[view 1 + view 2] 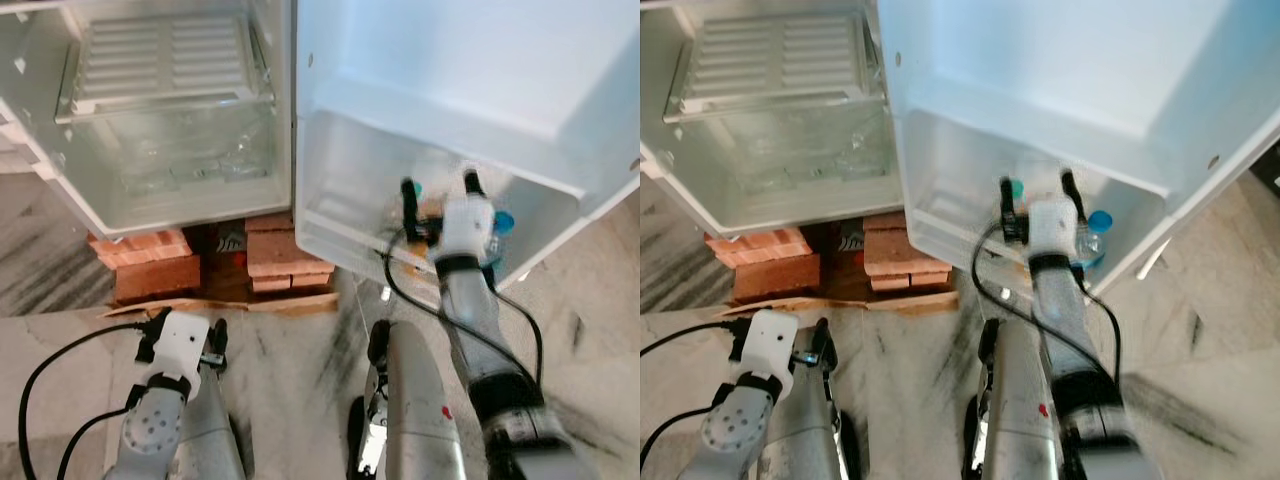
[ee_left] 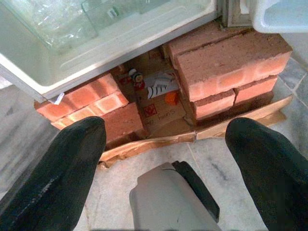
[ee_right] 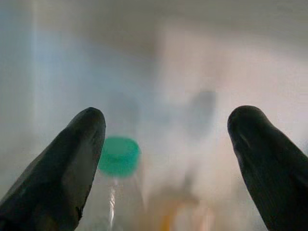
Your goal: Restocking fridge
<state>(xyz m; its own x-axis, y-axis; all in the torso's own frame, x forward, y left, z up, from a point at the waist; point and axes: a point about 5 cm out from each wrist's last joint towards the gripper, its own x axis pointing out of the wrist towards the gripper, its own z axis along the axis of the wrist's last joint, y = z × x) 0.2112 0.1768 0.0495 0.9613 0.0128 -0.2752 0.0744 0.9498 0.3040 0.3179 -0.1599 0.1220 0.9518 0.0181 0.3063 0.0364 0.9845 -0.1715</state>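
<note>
A: Your right gripper (image 1: 440,187) sits right of centre in the head view, inside the fridge door's lower bin (image 1: 340,215). Jaws spread wide, gripping nothing.

B: And the bottles?

A: In the right wrist view a clear bottle with a green cap (image 3: 119,156) stands between the fingers, close to one fingertip (image 3: 79,144); contact cannot be judged through the blur. In the head view a second bottle with a blue cap (image 1: 1098,222) shows just right of your wrist, in the same bin.

B: Left side?

A: Your left gripper (image 2: 166,144) hangs low at lower left of the head view, jaws wide apart, empty. Its wrist camera looks at the red bricks (image 2: 226,62) and cardboard (image 2: 159,113) under the fridge.

B: Surroundings?

A: Open fridge cavity at upper left, clear crisper drawer (image 1: 190,155) under a slatted shelf (image 1: 160,55). Marble floor (image 1: 290,370) below.
</note>
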